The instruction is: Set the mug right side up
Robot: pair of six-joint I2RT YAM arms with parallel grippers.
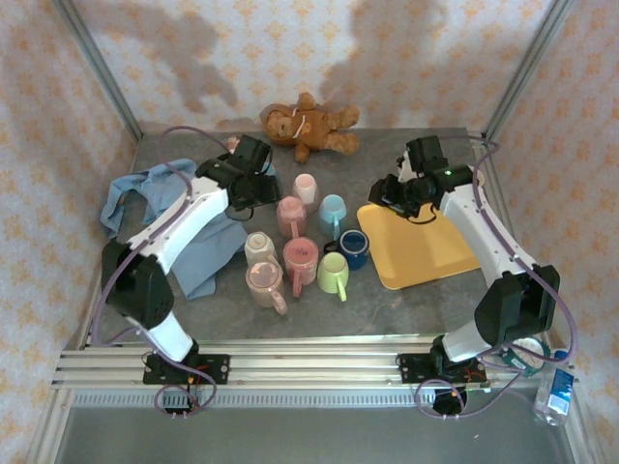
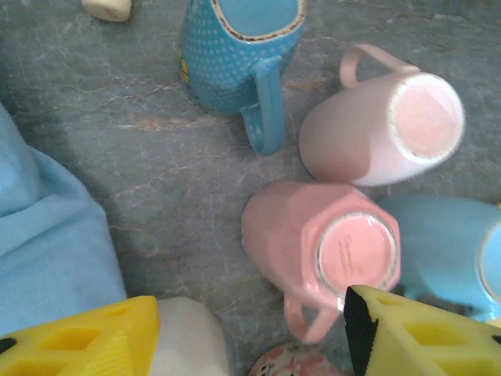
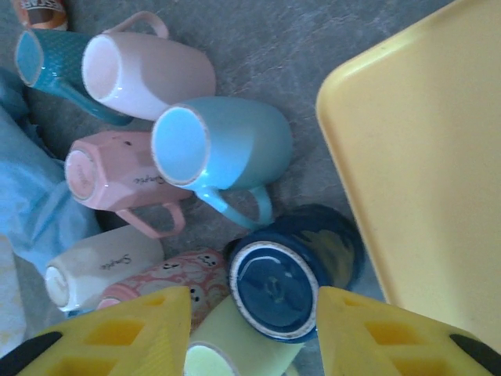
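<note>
Right end effector (image 3: pixel 254 301) high up, away from inverted navy mug (image 3: pixel 296 265) (base clear wrist-side)

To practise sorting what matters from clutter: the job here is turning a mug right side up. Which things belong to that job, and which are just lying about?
Belong to the job: pink mug, dark blue mug, other mugs beside them, left gripper, right gripper.

Just lying about: teddy bear, blue cloth, yellow tray, plastic bottle.

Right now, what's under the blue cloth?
The blue cloth lies bunched on the grey table, with the left arm across it. Anything beneath its folds is covered.
</note>
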